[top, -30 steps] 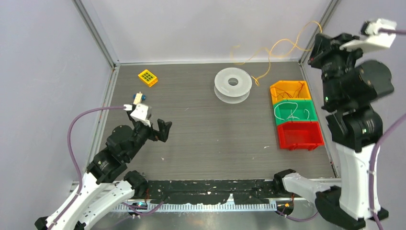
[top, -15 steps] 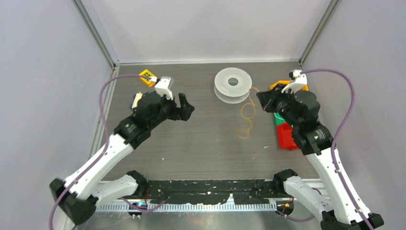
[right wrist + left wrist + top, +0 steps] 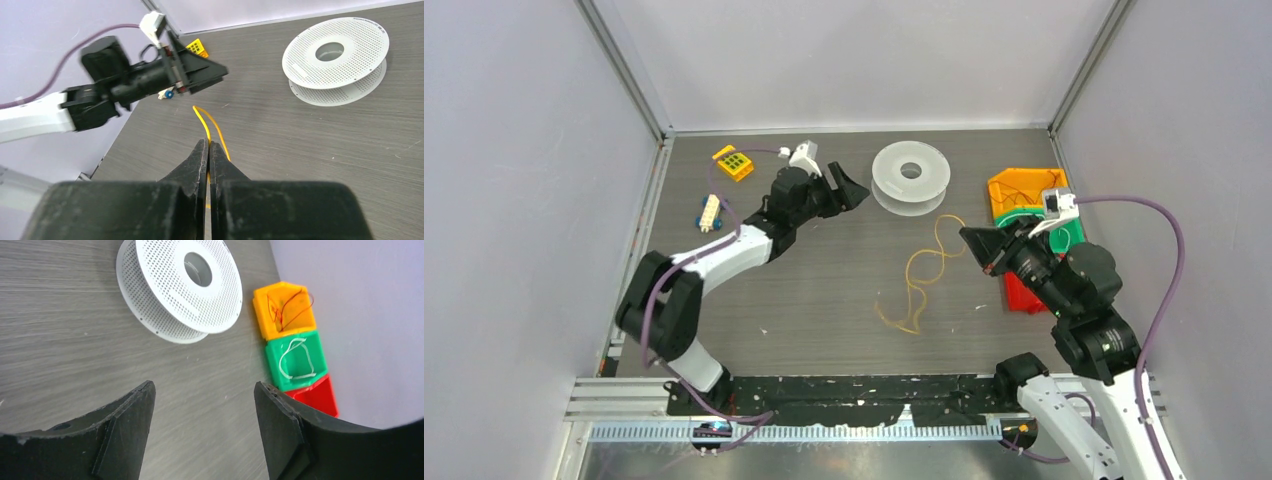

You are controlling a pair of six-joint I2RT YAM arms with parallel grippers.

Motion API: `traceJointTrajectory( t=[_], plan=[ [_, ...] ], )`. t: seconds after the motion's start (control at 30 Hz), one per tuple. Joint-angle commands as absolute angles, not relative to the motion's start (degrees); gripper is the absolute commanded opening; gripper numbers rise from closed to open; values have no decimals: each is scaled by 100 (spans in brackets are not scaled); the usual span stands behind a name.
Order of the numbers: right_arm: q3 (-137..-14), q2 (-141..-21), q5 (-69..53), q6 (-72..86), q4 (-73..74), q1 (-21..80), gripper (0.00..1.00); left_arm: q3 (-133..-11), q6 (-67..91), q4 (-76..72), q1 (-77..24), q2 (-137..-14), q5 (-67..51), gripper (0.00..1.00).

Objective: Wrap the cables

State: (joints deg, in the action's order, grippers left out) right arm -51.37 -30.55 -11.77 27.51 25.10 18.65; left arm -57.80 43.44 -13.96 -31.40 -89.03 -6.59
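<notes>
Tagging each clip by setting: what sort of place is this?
Probably a lab robot test cell: a grey wood-grain table boxed in by plain pale walls and aluminium frame posts, with staged props, a white perforated plastic spool and a row of orange, green and red plastic bins.

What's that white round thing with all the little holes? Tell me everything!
It is a white spool, plastic-looking: two round discs dotted with tiny holes, one above the other, with an open hole through the middle. It lies flat on the grey table, near the far edge. Nothing is wound on it. Only the table touches it.
</notes>
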Motion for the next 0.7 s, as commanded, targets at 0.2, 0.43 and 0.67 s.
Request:
traceJointTrajectory(
  t=[0.2,0.43,0.67],
  plan=[
    [-5252,-2333,-1559,2701,2992,1952,5,-6729,6309,-4282,-2795,-11326,-991,69],
    [-5246,-2349,-1465,2509,3158,2080,5,-7687,6960,-4773,-2827,-12623,-944,66],
    [-5401,-2383,-1419,2471,3154,2095,5,-8121,7138,-4377,-2848,-13047,-883,64]
  ],
)
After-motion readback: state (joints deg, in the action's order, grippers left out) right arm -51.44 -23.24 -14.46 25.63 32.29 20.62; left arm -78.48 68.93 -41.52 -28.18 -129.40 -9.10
